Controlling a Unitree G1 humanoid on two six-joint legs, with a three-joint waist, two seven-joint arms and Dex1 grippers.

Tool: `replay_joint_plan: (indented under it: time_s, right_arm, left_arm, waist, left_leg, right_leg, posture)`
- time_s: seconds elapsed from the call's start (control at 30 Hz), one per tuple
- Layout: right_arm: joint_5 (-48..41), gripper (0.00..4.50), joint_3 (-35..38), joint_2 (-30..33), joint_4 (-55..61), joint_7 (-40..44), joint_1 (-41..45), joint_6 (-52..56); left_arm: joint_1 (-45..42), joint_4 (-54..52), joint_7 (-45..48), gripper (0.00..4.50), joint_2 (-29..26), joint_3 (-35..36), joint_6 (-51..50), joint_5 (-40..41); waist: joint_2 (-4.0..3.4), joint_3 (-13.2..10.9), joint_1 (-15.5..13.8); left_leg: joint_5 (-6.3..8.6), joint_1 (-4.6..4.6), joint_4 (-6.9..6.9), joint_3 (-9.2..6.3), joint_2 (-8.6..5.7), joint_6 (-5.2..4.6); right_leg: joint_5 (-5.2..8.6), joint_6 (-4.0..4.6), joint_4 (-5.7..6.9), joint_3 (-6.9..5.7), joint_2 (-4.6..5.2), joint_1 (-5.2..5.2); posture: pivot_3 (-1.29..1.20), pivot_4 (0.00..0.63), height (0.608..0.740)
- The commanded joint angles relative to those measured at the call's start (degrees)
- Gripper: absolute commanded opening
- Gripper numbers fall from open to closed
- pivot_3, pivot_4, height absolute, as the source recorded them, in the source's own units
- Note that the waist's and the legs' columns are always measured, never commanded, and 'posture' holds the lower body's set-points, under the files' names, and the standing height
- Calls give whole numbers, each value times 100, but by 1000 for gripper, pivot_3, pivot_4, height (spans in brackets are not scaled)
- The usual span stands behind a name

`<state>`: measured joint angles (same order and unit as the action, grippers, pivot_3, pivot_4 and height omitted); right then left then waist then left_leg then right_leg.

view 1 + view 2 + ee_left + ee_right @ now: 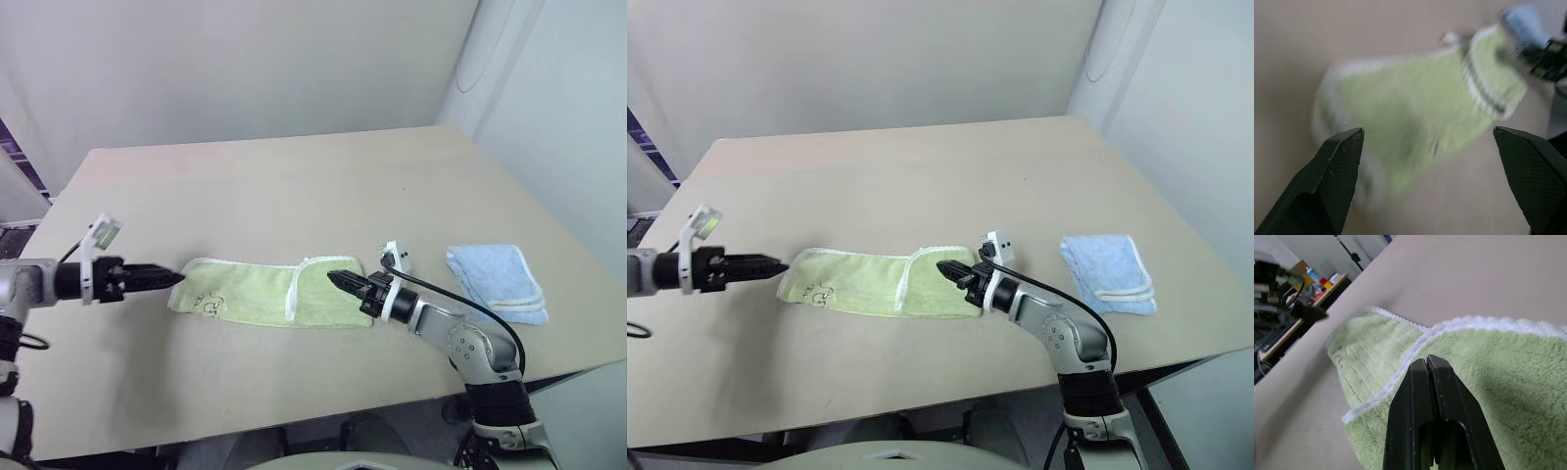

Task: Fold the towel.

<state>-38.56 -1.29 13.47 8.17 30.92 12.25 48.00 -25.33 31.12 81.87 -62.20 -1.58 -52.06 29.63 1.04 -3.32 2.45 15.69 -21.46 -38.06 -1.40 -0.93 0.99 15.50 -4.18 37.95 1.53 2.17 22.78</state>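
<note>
Mid-fold: our right gripper [338, 280], closed and empty, hovers above the towel's [245, 292] 3 o'clock flap; left gripper [174, 278], wide open and empty, must next pinch the 9 o'clock edge.

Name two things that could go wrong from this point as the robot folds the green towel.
1. The right gripper, jaws shut, hovers over the folded-over flap of the towel; it may drag the flap open.
2. The left gripper, jaws open, sits at the towel's far end; closing there could bunch the cloth.
</note>
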Motion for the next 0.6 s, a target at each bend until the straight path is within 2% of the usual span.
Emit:
replay_joint_plan:
  time_s: [0.03,0.37,0.6]
  right_arm:
    - [-136,0,107,-107,-12,9,200,37]
    - [-119,0,179,-139,-43,-66,191,24]
    - [-105,0,246,-119,59,-158,60,24]
  left_arm:
    - [-30,155,255,4476,-137,-152,-133,-213]
    - [-183,369,99,4476,570,-376,-692,-403]
    - [-612,972,-403,4476,1263,-118,-773,-444]
  waist:
    - [0,0,-5]
    - [4,3,-13]
    - [-32,4,-202]
  left_leg:
    - [0,0,0,0,0,0]
    - [1,-20,5,0,-16,1]
    - [1,-9,5,1,-23,1]
  right_leg:
    - [1,1,0,-2,3,6]
    - [3,-4,-5,-5,35,7]
    - [5,-4,-7,-12,50,3]
  posture:
    - [0,0,740]
    - [0,0,740]
    - [0,0,740]
